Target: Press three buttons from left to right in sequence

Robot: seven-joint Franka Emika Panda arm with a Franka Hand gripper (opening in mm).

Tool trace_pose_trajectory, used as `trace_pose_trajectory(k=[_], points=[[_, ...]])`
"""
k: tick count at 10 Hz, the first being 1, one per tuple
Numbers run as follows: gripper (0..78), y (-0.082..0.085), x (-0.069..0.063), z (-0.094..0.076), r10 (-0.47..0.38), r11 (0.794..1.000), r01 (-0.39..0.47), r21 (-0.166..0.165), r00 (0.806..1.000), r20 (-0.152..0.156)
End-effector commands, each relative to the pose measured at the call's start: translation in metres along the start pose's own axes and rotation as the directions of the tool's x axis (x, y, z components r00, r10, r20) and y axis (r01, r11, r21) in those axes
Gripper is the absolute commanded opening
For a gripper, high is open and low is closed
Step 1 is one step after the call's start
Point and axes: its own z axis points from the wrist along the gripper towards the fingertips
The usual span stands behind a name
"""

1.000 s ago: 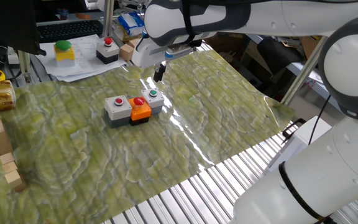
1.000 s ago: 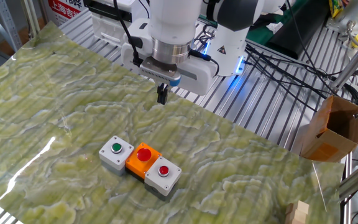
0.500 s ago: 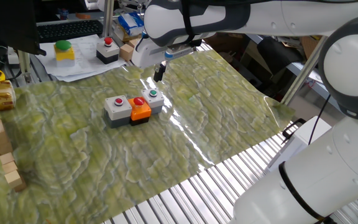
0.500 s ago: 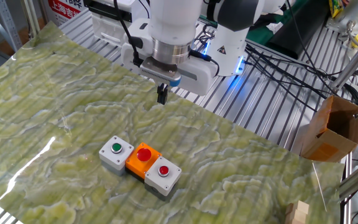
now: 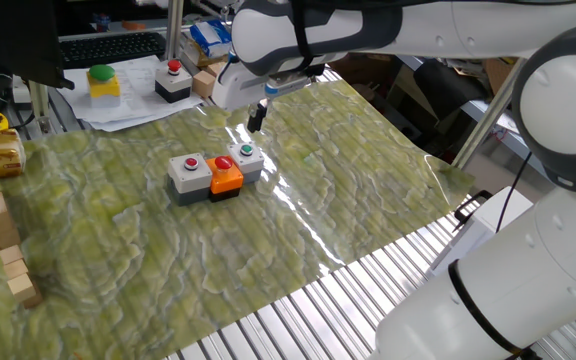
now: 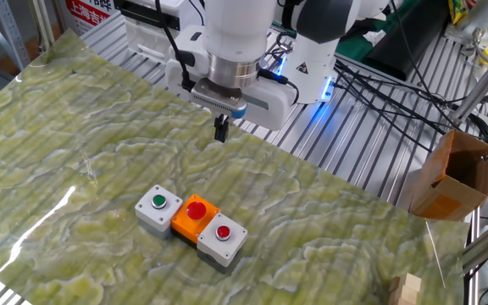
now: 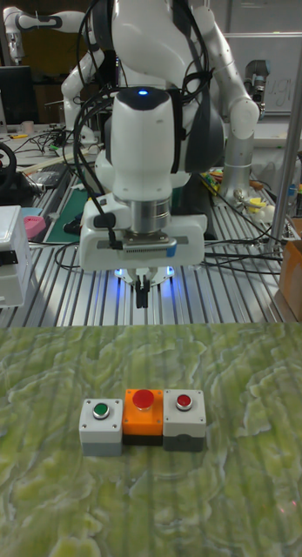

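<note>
Above the mat [image 6: 74,127], jaws seemingly shut.

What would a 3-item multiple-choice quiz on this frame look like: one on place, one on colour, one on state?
1. Where is the gripper?
A. pressing the orange box
B. in the air behind the row of three buttons, touching none
C. over the yellow box

2. What cap colour has the orange box?
A. red
B. green
C. blue

3. How do the three buttons stand?
A. stacked
B. scattered apart
C. side by side, touching

Answers: 1 B, since the fingertips hang clear of the boxes in all views. 2 A, since a red cap tops the orange box. 3 C, since the green-capped grey box, the orange box and the red-capped grey box form one row.
</note>
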Motion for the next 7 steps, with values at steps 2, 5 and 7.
trace_pose_trajectory(k=[2,5,7], points=[[0.0,-0.0002,-0.0016,-0.0030,0.092,0.996,-0.092,-0.001,0.996,-0.001],[0.0,-0.0002,-0.0016,-0.0030,0.134,0.991,-0.133,0.010,0.990,-0.045],[0.0,-0.0002,-0.0016,-0.0030,0.141,0.990,-0.141,0.013,0.989,-0.047]])
